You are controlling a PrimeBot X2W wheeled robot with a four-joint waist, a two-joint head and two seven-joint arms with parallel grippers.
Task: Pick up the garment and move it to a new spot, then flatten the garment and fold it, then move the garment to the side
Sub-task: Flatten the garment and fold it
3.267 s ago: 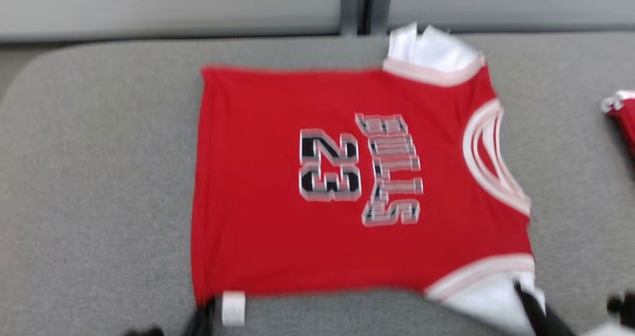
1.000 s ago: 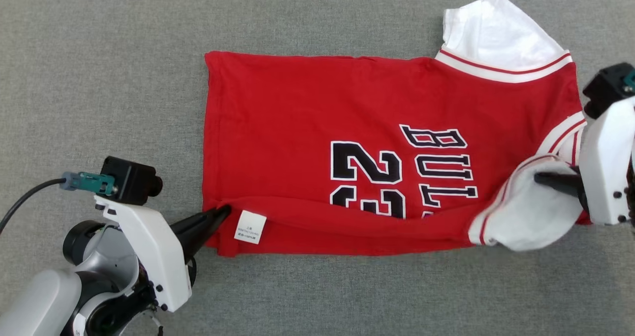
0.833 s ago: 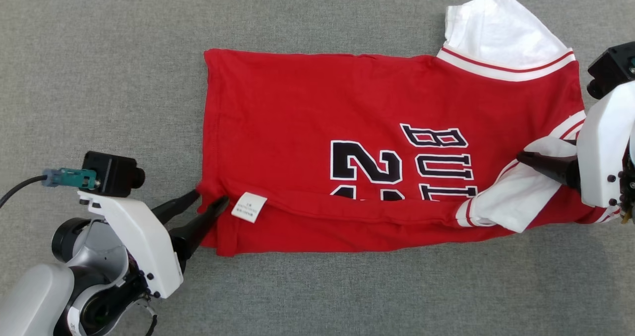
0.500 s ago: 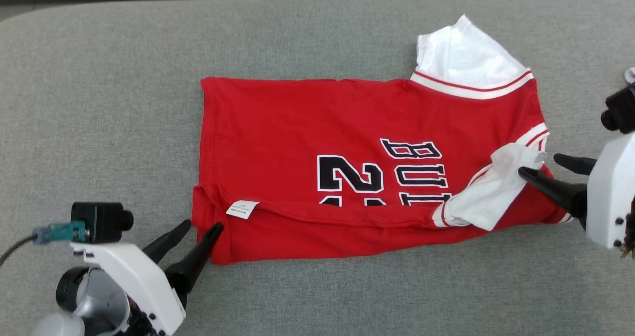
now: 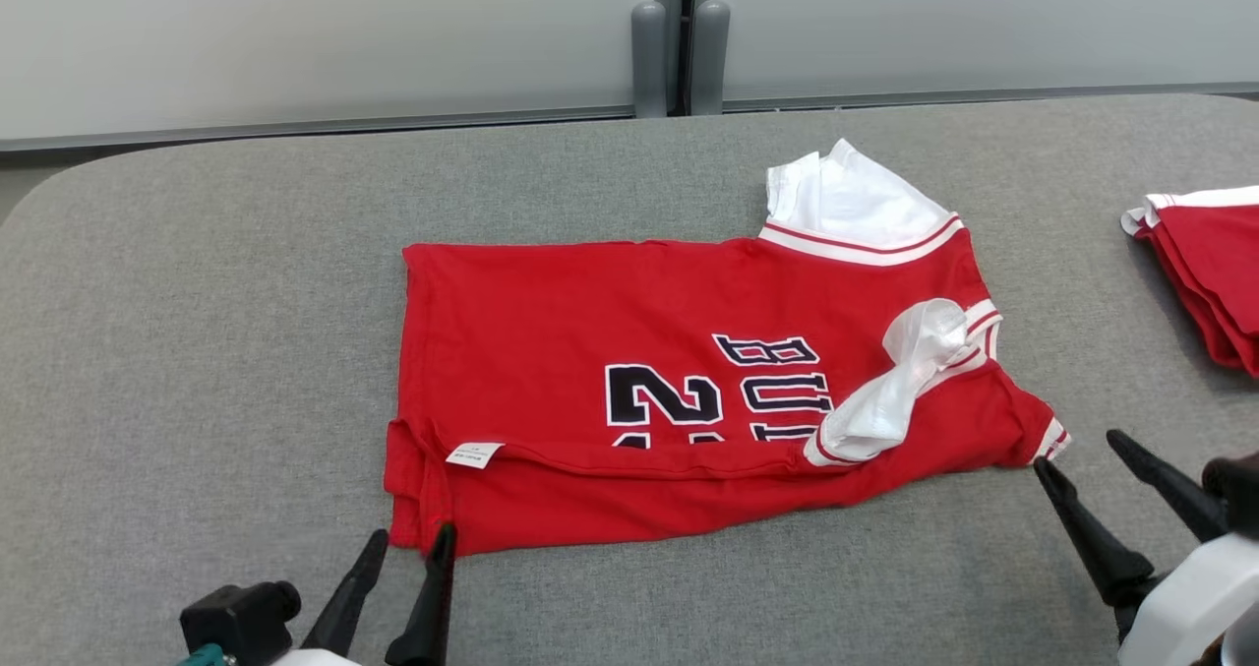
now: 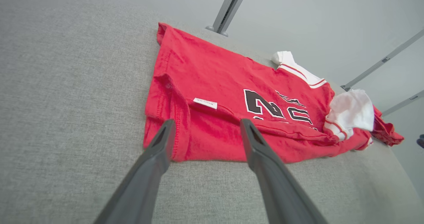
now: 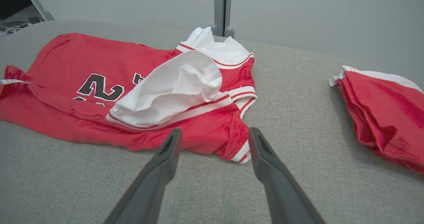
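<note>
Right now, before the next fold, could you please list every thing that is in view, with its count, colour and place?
jersey: 1, red with black-and-white print, middle of the table, near long edge folded over
far sleeve: 1, white, sticks out at the far side
near sleeve: 1, white, lies crumpled on the jersey's front
label: 1, white, on the folded edge near its left end
folded garments: 1 pile, red with white trim, right edge of the table
table: 1, grey fabric top
posts: 2, grey, behind the table
left gripper: 1, dark, by the jersey's near-left corner, jaws open, empty
right gripper: 1, dark, by the jersey's near-right corner, jaws open, empty
</note>
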